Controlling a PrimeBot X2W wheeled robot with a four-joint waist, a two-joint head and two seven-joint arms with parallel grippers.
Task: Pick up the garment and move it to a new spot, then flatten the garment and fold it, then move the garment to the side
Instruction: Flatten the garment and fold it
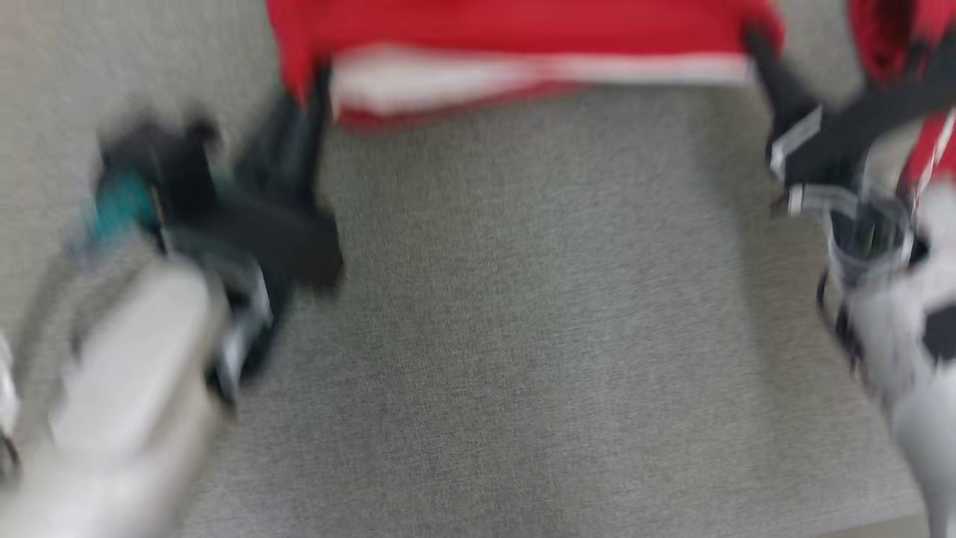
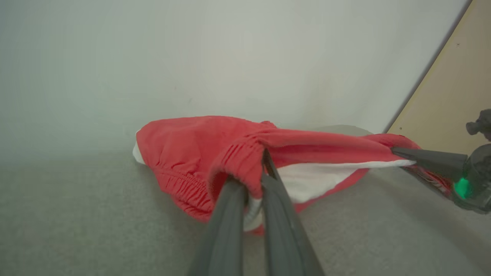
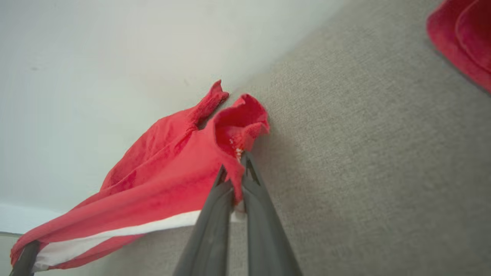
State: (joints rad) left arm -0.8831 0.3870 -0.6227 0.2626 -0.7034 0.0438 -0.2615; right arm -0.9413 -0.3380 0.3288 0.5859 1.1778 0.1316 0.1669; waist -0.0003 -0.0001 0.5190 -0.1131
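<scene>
Looking through the blurred head view, I saw the red garment (image 1: 523,30) with its white band stretched between both arms at the far side of the grey bench (image 1: 523,336), close to the pale wall (image 2: 230,57). The left jaws were clamped on its elastic waistband at one end, and the right jaws were pinched on the other end. Another red cloth (image 3: 460,38) lay apart to the right.

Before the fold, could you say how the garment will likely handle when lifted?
Probably floppy: the garment drapes between the left gripper and right gripper. Likely light: the cloth looks thin and puckers where pinched.
</scene>
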